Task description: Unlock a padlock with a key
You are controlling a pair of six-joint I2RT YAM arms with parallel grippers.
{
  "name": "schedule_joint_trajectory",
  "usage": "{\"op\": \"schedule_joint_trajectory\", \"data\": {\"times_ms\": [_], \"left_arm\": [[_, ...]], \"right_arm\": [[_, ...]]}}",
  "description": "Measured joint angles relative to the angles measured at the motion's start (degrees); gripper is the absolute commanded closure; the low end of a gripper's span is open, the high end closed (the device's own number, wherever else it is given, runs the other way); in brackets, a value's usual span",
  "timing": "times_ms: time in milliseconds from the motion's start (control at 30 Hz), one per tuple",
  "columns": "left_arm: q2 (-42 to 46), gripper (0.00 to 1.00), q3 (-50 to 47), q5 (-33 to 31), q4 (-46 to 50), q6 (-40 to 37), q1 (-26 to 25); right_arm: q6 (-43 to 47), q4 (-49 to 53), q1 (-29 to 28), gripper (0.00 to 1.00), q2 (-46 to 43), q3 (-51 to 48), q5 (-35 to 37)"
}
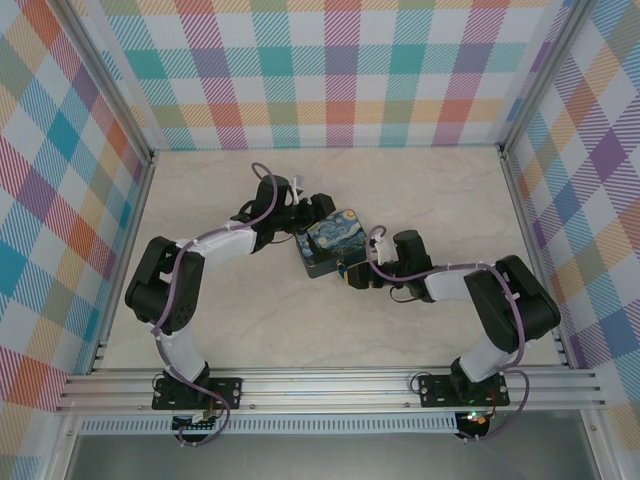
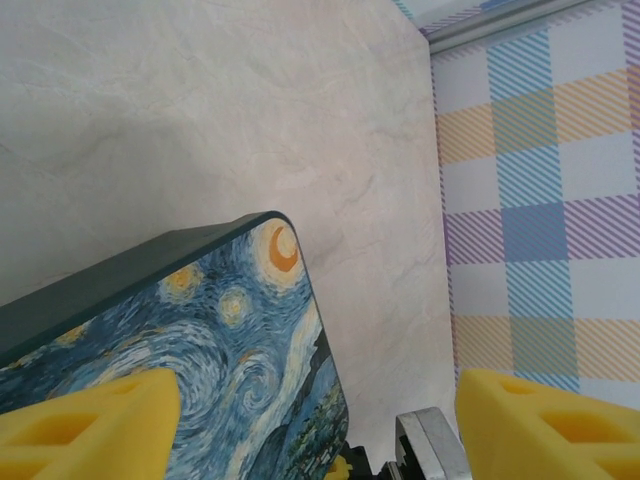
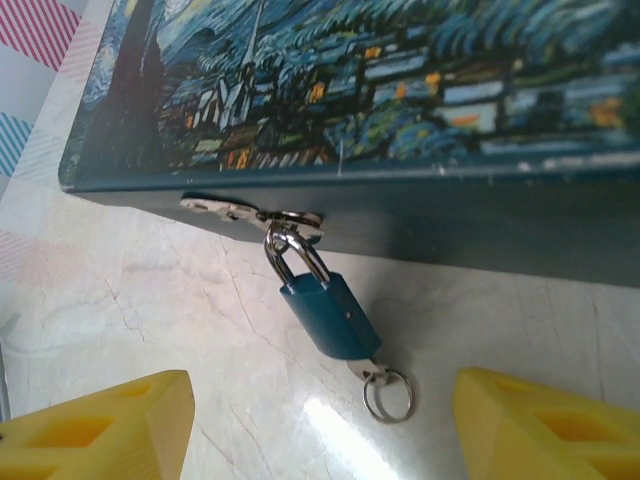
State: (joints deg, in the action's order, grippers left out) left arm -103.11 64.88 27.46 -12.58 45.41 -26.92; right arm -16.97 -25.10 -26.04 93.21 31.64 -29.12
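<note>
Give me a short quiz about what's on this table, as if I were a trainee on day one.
1. Pick one: what colour is the body of the padlock? A) red B) blue C) white
2. True or false: the key already sits in the bottom of the padlock.
3. Fill the gap: the padlock's shackle hangs from a metal hasp on the side of the painted ____.

Key: 1 B. 2 True. 3 box.
</note>
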Motion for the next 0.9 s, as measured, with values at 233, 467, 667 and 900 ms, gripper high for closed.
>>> {"op": "schedule_joint_trajectory", "data": {"times_ms": [233, 467, 667, 900], "left_arm": [[-1.7, 0.28, 0.0, 0.1, -0.1, 0.0, -0.1], [-1.7, 0.28, 0.0, 0.1, -0.1, 0.2, -0.1], [-1.7, 0.28, 0.0, -0.1, -0.2, 0.2, -0.1], [-1.7, 0.28, 0.0, -0.6, -0.3, 0.2, -0.3]], "right_arm": [[0.1, -3.5, -1.2, 0.4, 3.8, 1.1, 0.1], [0.3, -5.5, -2.1, 0.5, 5.0, 1.1, 1.1], [0.9, -5.7, -2.5, 0.61, 5.7, 1.1, 1.4], [0.9, -5.3, -2.9, 0.82, 5.7, 0.9, 2.5]]}}
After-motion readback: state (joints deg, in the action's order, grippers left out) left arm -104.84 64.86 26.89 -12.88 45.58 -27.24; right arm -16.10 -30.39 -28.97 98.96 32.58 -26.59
